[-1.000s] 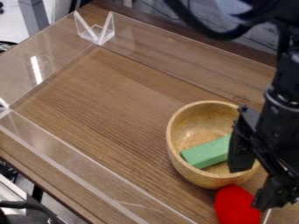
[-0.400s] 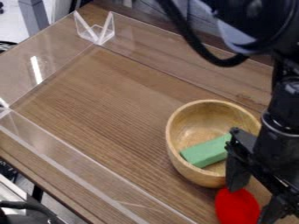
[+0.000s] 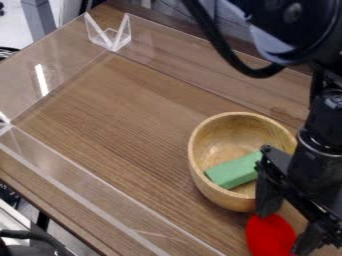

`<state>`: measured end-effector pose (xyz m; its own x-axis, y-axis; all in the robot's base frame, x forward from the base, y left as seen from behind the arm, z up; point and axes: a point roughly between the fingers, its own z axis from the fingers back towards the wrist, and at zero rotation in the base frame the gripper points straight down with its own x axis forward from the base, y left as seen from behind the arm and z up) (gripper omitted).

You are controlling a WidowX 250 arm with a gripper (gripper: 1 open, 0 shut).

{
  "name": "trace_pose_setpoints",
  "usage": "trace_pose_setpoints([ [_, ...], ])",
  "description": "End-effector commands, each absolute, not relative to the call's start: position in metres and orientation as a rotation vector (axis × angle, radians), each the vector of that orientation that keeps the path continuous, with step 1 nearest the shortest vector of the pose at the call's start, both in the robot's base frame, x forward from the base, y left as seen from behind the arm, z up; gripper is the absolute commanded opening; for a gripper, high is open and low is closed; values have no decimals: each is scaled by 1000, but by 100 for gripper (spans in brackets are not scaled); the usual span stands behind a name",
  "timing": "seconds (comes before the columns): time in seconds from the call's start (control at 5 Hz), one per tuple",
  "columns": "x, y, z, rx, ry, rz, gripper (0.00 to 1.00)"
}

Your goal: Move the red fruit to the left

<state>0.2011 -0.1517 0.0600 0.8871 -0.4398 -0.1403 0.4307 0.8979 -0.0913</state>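
Note:
The red fruit (image 3: 269, 238) lies on the wooden table at the bottom right, just in front of the wooden bowl (image 3: 242, 161). My black gripper (image 3: 295, 218) hangs right above the fruit, open, with one finger (image 3: 273, 187) at the bowl's near rim and the other finger (image 3: 325, 238) to the fruit's right. The fingers straddle the fruit's upper part; I cannot tell whether they touch it. The fruit's leafy tip is hidden.
A green rectangular block (image 3: 233, 173) rests inside the bowl. Clear plastic walls (image 3: 54, 80) fence the table on the left and near sides, with a clear bracket (image 3: 108, 34) at the back left. The wood surface (image 3: 120, 120) stretches left of the bowl.
The gripper came down and slightly left over the last second, onto the red fruit. In the last half second it hardly moved. The fruit stayed about put, but bowl and block shifted slightly.

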Motion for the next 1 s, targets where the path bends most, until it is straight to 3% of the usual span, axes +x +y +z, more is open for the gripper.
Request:
trace_pose_setpoints([
  [0.0, 217, -151, 77, -71, 107, -482, 100],
  [0.2, 221, -149, 81, -69, 109, -517, 100],
  [0.8, 234, -141, 56, -65, 157, -629, 100],
])
